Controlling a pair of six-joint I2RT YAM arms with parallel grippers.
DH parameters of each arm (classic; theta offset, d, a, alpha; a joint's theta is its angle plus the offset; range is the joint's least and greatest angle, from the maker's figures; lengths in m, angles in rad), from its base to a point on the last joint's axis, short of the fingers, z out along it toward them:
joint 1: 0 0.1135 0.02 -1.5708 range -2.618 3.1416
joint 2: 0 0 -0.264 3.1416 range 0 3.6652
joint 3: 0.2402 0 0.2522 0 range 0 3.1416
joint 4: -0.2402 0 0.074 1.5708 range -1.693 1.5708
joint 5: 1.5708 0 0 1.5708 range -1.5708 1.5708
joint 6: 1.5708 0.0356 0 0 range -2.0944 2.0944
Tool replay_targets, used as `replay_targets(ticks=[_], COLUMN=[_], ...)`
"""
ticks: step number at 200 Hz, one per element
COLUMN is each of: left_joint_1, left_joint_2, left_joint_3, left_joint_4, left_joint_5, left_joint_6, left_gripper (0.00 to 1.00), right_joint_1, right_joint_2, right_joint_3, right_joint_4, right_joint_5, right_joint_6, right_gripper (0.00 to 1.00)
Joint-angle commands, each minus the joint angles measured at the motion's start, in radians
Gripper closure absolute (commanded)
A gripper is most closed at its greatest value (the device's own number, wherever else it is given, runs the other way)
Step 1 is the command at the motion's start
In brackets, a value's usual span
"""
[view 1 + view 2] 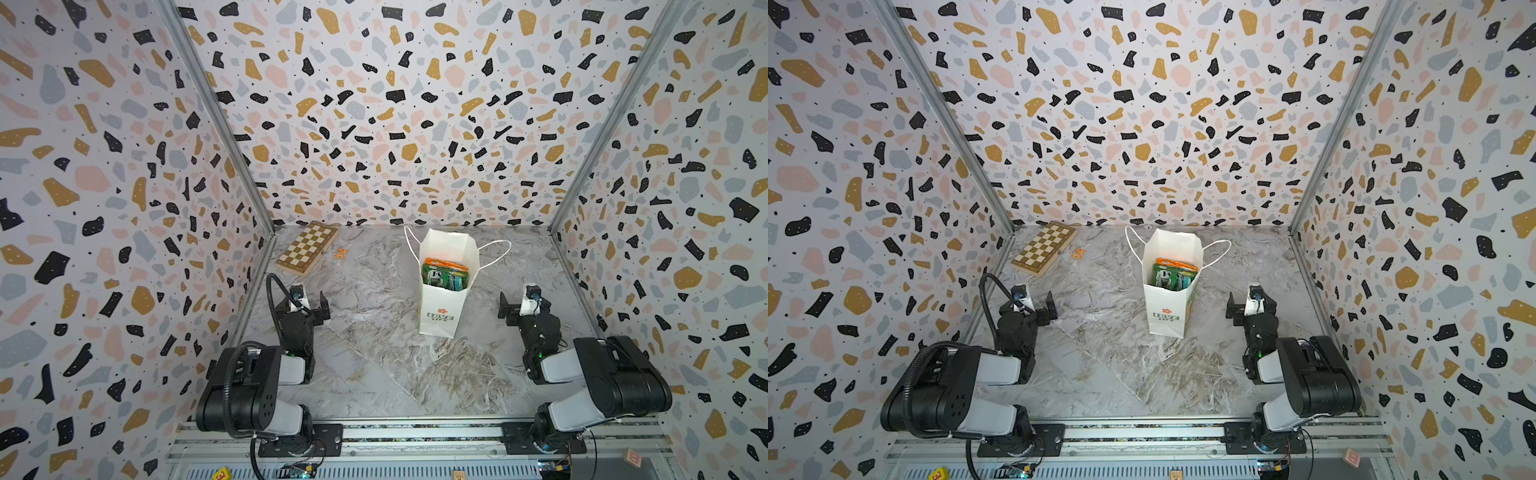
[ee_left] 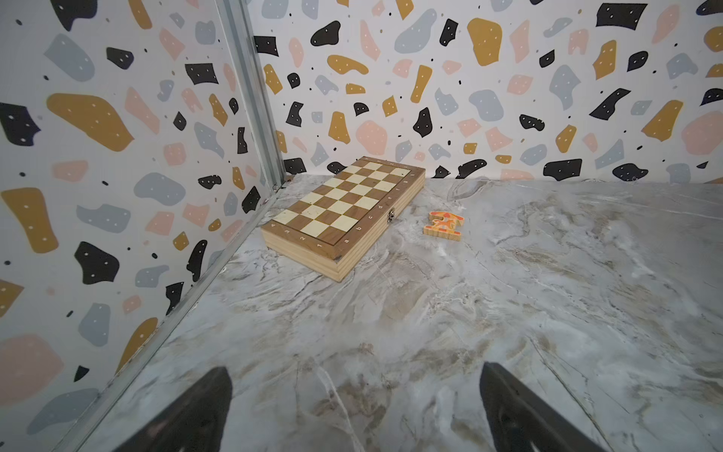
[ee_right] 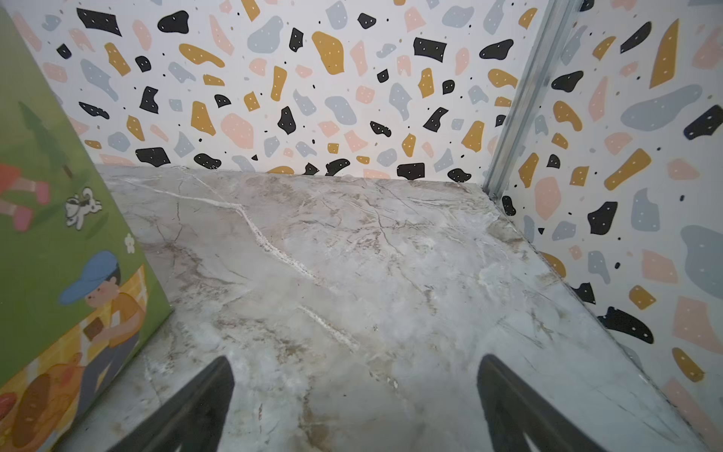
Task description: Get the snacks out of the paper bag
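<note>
The left gripper hovers low over the marbled tabletop with its jaws spread wide and nothing between them. Ahead of it, well apart and toward the far corner, a closed wooden chessboard lies flat. A small orange wooden block lies just beside the chessboard's latch edge without touching it.

To the inner side of the left gripper, and nearer to the right gripper, the paper bag stands upright, its mouth open and its cord handles splayed outward. The snacks are all inside it; orange and green packet tops show in the mouth.

The right gripper is likewise wide open and empty above the tabletop, close to the paper bag's illustrated green side but not touching it.
</note>
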Motion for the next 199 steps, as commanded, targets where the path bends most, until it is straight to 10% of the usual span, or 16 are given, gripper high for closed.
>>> replay_targets(ticks=[1, 156, 199], left_joint_1=[-0.002, -0.002, -0.002], left_joint_2=[-0.011, -0.011, -0.002], left_joint_3=[0.008, 0.009, 0.027], left_joint_4=[0.049, 0.047, 0.020], left_joint_5=[0.006, 0.006, -0.142], left_joint_6=[0.013, 0.014, -0.047], left_gripper=[0.00, 0.00, 0.00], right_joint_1=[0.001, 0.002, 0.006], right_joint_2=[0.000, 0.001, -0.008], right_joint_3=[0.020, 0.020, 0.016], right_joint_4=[0.004, 0.004, 0.007], right_joint_5=[-0.001, -0.001, 0.024], right_joint_6=[-0.007, -0.007, -0.008], right_gripper=[0.01, 0.01, 0.01])
